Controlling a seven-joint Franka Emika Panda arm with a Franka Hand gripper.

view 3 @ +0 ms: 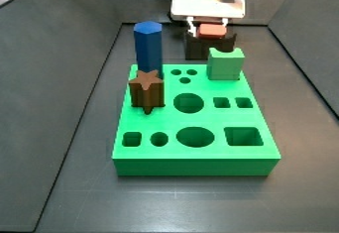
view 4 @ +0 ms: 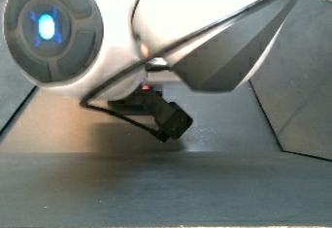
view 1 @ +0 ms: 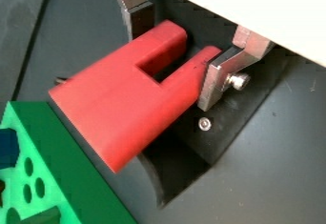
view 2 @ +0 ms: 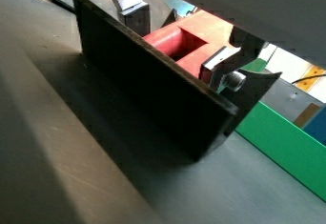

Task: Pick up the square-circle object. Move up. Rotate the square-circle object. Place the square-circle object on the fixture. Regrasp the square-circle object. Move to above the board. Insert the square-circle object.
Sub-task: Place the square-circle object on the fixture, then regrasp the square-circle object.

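Observation:
The square-circle object [view 1: 128,94] is a red peg with a blocky forked end. It lies tilted across the top of the dark fixture [view 2: 152,94], also red in a wrist view [view 2: 173,39]. My gripper [view 1: 178,49] straddles the forked end. One fingertip [view 1: 219,75] presses on one red prong, and the other finger [view 1: 135,20] sits tight against the far side. In a side view the gripper [view 3: 211,27] hangs at the back of the floor, with red showing between its fingers, behind the board [view 3: 199,128].
On the green board stand a tall blue prism [view 3: 147,44], a brown star peg [view 3: 146,90] and a pale green notched block [view 3: 225,63]. The board's corner [view 1: 51,171] lies close beside the fixture. The arm's housing [view 4: 78,28] fills most of a side view.

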